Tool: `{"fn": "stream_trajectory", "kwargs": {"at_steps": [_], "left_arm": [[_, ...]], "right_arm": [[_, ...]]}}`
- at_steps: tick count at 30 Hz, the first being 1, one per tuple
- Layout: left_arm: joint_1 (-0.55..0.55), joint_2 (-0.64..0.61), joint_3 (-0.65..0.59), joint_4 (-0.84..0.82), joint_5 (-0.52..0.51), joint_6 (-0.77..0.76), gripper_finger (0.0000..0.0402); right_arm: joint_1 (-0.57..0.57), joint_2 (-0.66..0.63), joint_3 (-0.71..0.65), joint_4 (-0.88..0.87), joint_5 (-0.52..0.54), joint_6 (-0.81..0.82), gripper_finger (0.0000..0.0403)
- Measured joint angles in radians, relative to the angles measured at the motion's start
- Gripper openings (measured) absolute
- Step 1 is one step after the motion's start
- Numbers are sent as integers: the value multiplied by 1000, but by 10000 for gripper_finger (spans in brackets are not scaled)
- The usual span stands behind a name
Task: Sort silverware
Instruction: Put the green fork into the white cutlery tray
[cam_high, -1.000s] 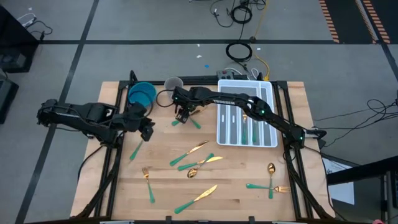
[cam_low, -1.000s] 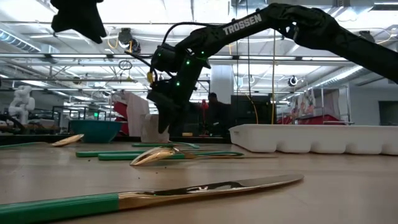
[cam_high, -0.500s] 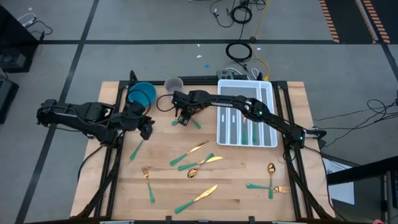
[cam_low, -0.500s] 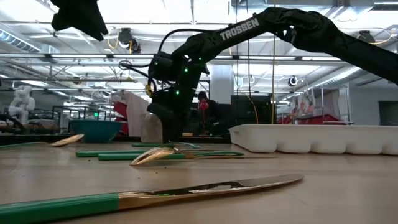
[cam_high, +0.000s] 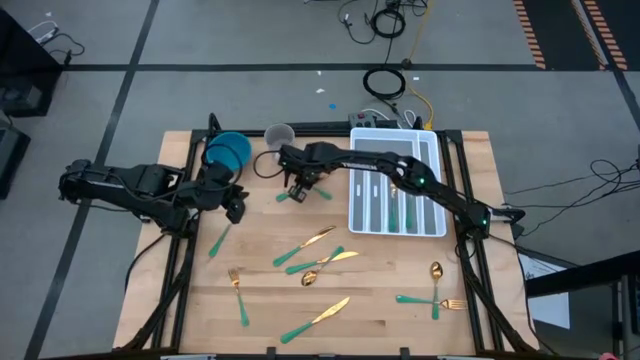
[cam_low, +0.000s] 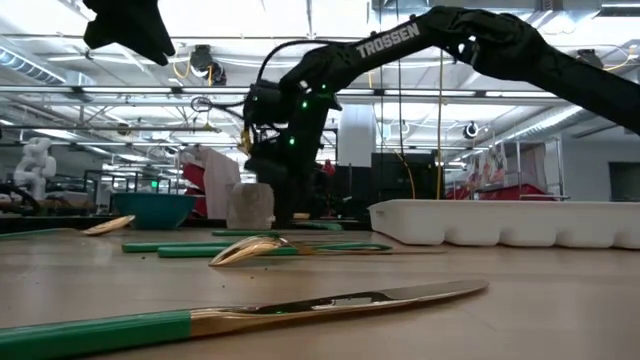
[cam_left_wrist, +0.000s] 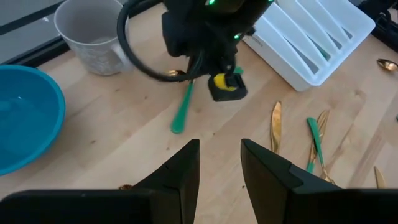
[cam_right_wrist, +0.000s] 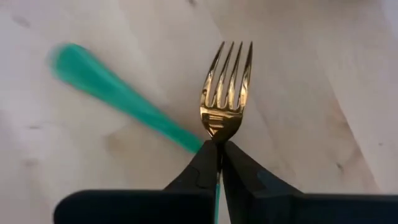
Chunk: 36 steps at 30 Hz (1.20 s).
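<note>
Fork (cam_right_wrist: 225, 93) neck pinched between closed right pincer (cam_right_wrist: 219, 163) fingertips, gold tines jutting beyond them.

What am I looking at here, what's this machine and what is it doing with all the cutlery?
Two dark robot arms work at a wooden table. One picture looks straight down, one looks level across the tabletop, and two come from cameras on the arms' wrists. Gold forks, spoons and knives with teal handles lie scattered; some already sit in the white divided tray. A blue bowl and a cup stand at the far edge. The right claw is shut on a fork near the cup. The left claw is open, holding nothing.
</note>
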Motion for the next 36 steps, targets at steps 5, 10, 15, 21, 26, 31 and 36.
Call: {"fn": "stream_trajectory", "kwargs": {"at_steps": [5, 10, 15, 21, 26, 31, 36], "left_arm": [[0, 0, 0, -1, -8, 0, 123], [0, 0, 0, -2, -10, 0, 123], [0, 0, 0, -2, -10, 0, 123], [0, 0, 0, 1, -10, 0, 123], [0, 0, 0, 1, -10, 0, 123], [0, 0, 0, 22, -22, 21, 123], [0, -1, 0, 247, -129, 129, 123]], "right_arm": [[-2, -54, 0, -12, -43, 9, 1], [-3, -160, 0, -58, -93, 3, 1], [-12, -300, 0, -128, -137, -23, 0], [-66, -460, -6, -52, -339, -15, 0], [-100, -592, -116, 133, -500, 56, 0], [-105, -765, -412, 519, -624, 221, 0], [-103, -949, -832, 1108, -673, 492, 0]]}}
